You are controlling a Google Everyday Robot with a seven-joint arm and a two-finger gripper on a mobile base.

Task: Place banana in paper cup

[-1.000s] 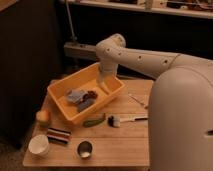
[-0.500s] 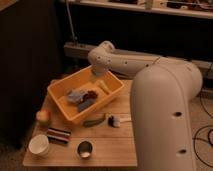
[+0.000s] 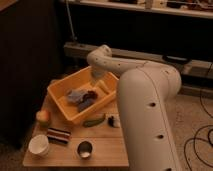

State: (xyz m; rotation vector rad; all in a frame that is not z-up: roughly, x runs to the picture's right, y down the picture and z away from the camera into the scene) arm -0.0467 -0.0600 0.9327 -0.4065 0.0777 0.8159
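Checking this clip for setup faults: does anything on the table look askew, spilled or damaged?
Only the yellow bin stands out: it sits turned at an angle to the wooden table's edges. Nothing looks spilled or broken. The end effector hangs over the bin's far side, near the banana.

Pale-yellow banana (image 3: pixel 103 86); white paper cup (image 3: pixel 39 145); yellow bin (image 3: pixel 62 104) under whitish claw (image 3: pixel 97 80); green vegetable (image 3: pixel 94 121); striped dark packet (image 3: pixel 59 135).

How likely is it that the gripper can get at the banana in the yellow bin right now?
Probably yes. The gripper hangs over the yellow bin, just above the banana, which lies uncovered close to a bin wall; that wall might crowd the grasp.
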